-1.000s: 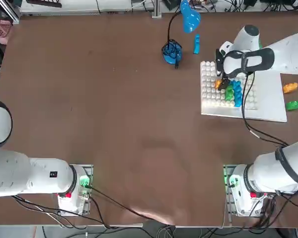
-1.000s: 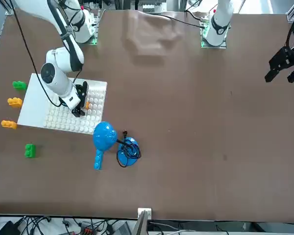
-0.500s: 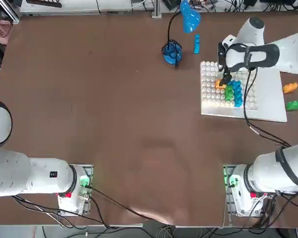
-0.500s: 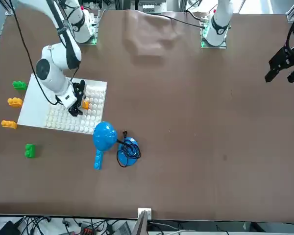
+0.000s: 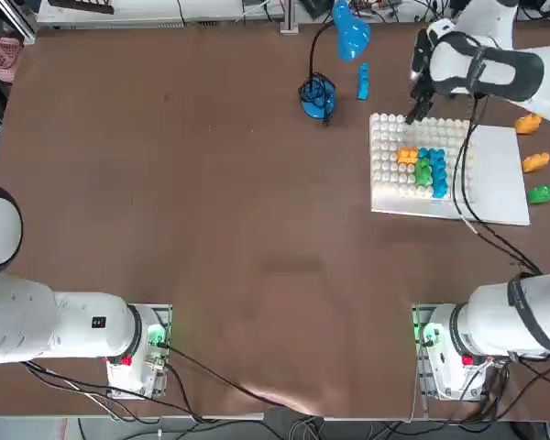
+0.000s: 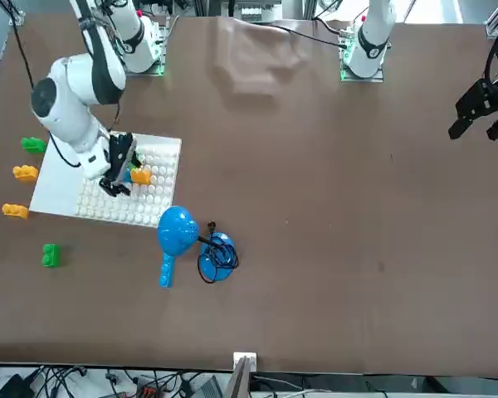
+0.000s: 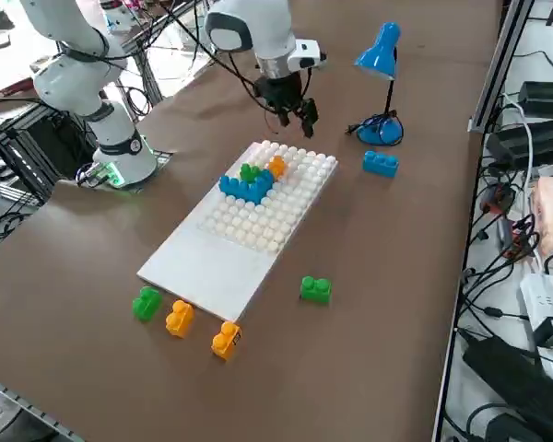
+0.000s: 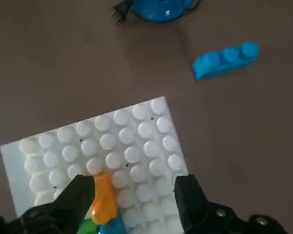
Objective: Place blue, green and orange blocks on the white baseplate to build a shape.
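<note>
The white baseplate (image 5: 500, 183) lies at the table's right side. On its studs sits the shape: a long blue column (image 5: 437, 174) with a green brick (image 5: 423, 171) and an orange brick (image 5: 406, 157) joined to it, also in the right side view (image 7: 247, 189). My right gripper (image 5: 420, 99) hangs open and empty above the plate's far edge, clear of the cluster (image 6: 137, 174). In the wrist view the fingertips (image 8: 83, 184) frame bare studs, with the orange brick (image 8: 103, 197) beside one. A loose blue brick (image 8: 225, 59) lies on the table beyond the plate.
A blue gooseneck lamp (image 5: 317, 94) stands left of the plate's far corner, with the blue brick (image 5: 363, 81) beside it. Loose orange bricks (image 5: 535, 162) and a green brick (image 5: 542, 194) lie right of the plate, and another green one (image 7: 315, 289) off its far side.
My right gripper has lifted off the cluster and moved to the plate's far edge, still open. The orange brick stays seated on the studs beside the green one.
</note>
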### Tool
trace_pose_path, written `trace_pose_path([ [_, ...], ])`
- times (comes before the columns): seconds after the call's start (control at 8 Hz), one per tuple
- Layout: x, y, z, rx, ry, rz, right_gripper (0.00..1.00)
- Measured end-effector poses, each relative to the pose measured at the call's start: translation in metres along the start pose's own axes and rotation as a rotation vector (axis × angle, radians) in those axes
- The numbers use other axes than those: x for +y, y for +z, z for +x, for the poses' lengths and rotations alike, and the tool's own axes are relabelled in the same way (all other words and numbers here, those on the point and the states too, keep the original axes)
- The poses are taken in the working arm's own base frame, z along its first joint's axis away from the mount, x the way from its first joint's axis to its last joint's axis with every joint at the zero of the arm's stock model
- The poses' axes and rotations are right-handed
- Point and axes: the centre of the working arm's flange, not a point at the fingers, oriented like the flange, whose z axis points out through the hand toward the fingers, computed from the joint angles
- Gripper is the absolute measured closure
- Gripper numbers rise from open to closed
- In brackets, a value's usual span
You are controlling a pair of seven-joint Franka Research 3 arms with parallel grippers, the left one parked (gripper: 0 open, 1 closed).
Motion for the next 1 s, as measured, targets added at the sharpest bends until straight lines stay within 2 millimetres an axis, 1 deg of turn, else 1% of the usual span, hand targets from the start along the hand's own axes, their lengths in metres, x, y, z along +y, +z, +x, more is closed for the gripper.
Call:
trace_pose_path([
  [0.12,0.026,-0.017,0.001,0.030,0.070,-0.035,0.00],
  [0.25,0.053,-0.026,-0.003,0.054,0.136,-0.058,0.00],
  [0.38,0.076,-0.025,-0.008,0.066,0.181,-0.064,0.00],
  [0.5,0.092,-0.015,-0.016,0.064,0.215,-0.057,0.00],
  [0.62,0.103,-0.006,-0.022,0.064,0.281,-0.051,0.00],
  [0.75,0.111,-0.003,-0.020,0.073,0.400,-0.049,0.00],
  [1.0,0.121,-0.004,-0.002,0.096,0.716,-0.053,0.00],
])
